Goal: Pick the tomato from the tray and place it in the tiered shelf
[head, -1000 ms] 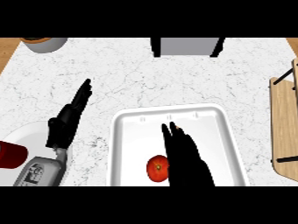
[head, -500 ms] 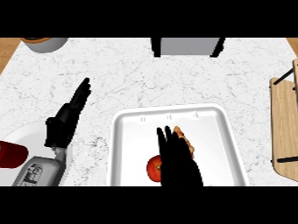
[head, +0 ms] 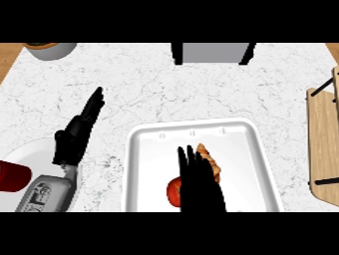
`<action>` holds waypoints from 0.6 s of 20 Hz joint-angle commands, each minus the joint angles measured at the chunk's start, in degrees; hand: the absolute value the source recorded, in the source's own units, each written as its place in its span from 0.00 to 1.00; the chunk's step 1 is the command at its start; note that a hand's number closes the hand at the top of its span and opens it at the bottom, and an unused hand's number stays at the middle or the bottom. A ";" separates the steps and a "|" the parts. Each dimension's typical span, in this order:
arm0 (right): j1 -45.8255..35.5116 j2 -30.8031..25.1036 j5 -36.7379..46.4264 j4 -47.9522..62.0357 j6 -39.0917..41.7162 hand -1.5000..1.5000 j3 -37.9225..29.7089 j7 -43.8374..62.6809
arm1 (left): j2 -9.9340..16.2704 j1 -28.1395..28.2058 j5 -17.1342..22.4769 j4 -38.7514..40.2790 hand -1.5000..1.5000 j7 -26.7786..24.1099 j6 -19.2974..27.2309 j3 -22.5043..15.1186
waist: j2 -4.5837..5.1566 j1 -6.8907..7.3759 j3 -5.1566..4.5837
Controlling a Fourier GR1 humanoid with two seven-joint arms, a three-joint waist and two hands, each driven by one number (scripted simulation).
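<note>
Now your right hand, fingers straight, covers the round red tomato low in the white rectangular tray; curl round it squarely, clear of the neighbouring orange-brown food piece.

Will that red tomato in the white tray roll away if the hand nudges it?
Probably: the tomato looks round and smooth, so it may roll or slip. The tray has a raised rim that should stop it. The right hand half covers it.

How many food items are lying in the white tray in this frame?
2: a tomato at the tray's near edge, partly under the right hand, and an orange-brown item just beyond it, right of the fingers. The hand may hide more.
</note>
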 commanded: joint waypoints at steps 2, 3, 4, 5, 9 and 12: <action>-1.99 0.73 -1.06 3.95 -1.46 0.00 -2.28 5.52 | 1.58 1.26 1.49 -1.86 0.50 0.67 -2.80 1.93 | 0.00 0.32 0.01; -2.35 0.73 -1.51 5.33 -2.05 0.00 -3.04 5.14 | -1.26 0.78 -0.95 -1.05 0.50 0.45 -0.51 -0.62 | 0.03 0.22 0.01; -1.53 0.73 -1.08 3.89 -2.36 0.00 -1.09 5.81 | 0.37 -0.36 0.41 2.72 0.50 -2.28 -2.65 2.26 | 0.04 0.04 0.00; -1.27 0.73 -0.49 5.84 -3.69 0.00 -0.49 5.49 | -0.65 0.84 -0.52 -0.67 0.50 0.10 -1.33 0.89 | -0.01 0.18 0.01; 0.31 0.73 0.10 7.39 -6.44 0.00 0.42 3.34 | -1.03 -1.33 -0.96 2.18 0.50 -0.27 -1.97 2.01 | 0.02 -0.08 0.01; 0.27 0.74 -1.11 9.28 -5.41 0.00 -4.22 -1.68 | -0.45 -2.50 -1.19 3.32 0.50 -0.71 -3.12 3.12 | 0.05 -0.12 0.01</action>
